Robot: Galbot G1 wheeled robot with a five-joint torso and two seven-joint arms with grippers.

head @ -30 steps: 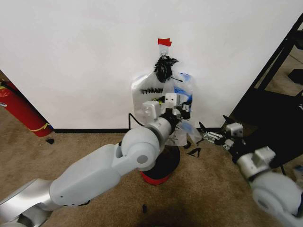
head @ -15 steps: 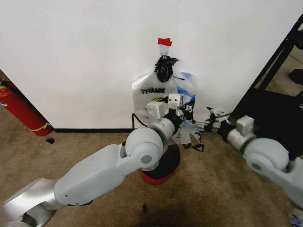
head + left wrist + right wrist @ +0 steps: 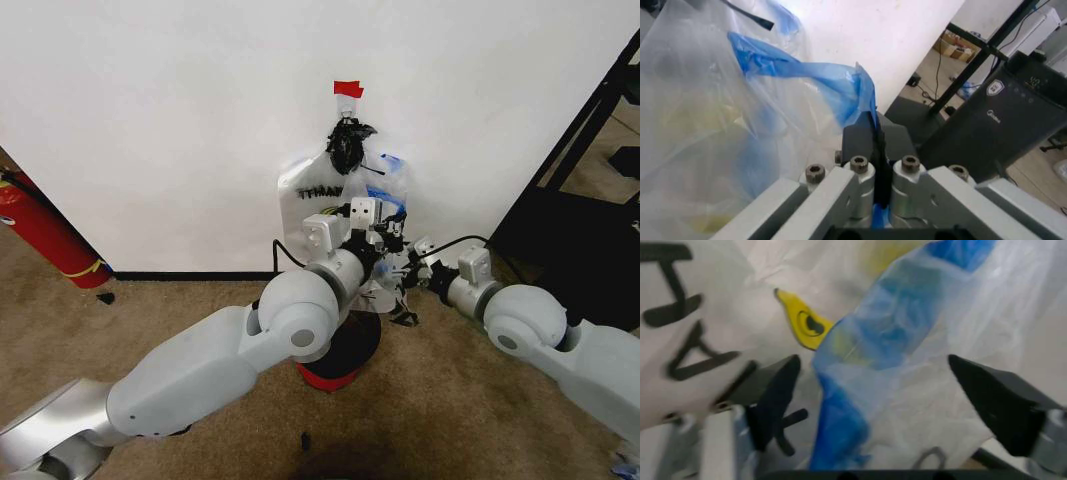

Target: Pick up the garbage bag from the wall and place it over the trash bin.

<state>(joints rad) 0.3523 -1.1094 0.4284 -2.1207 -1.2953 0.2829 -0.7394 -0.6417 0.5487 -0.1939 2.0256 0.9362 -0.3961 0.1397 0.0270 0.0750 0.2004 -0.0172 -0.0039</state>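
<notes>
Left wrist view: the left gripper (image 3: 875,165) pinches a blue fold of the garbage bag (image 3: 713,115) between closed jaws. The bag hangs from the wall (image 3: 150,120), directly above the trash bin (image 3: 345,350). The right gripper (image 3: 873,385) straddles another blue fold, jaws spread wide, gripping nothing. The thin film could tear if both arms pull before the black knot (image 3: 347,143) releases, or neighbouring bags may come away too.
</notes>
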